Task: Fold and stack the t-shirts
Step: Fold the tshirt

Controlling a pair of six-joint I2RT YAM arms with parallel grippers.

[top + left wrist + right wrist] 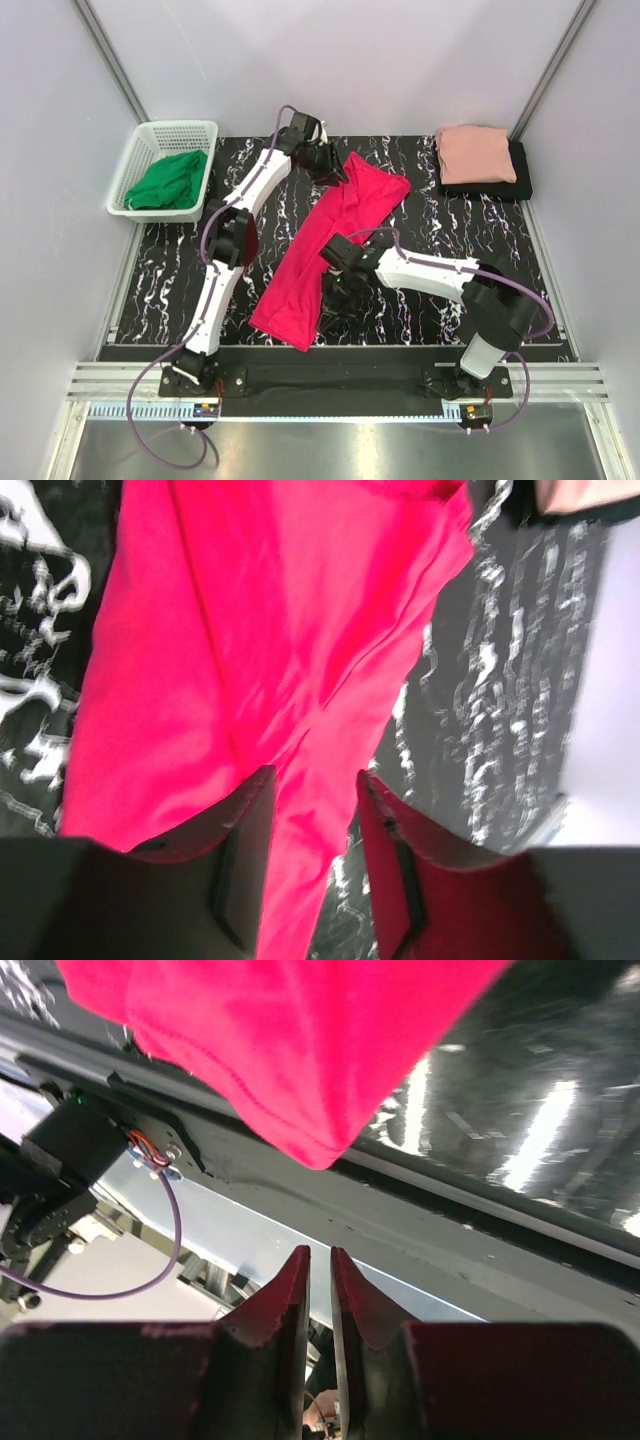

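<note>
**Item:** crimson-pink t-shirt [352, 200], lying as a long diagonal strip across the middle of the marbled mat [430, 225].

**Step, as I judge it:** folding. It looks narrowed lengthwise, with the crosswise fold not yet made.

**Left gripper** [315, 780]: at the strip's far end, fingers apart astride the cloth. I cannot tell whether it pinches.

**Right gripper** [318, 1252]: all but closed, empty, short of the near hem.

**Next:** I need a firm hold on one end.

**Top and left wrist views:** salmon-pink t-shirt [475, 150] stacked on black t-shirt [522, 186], at the mat's far right corner.
</note>
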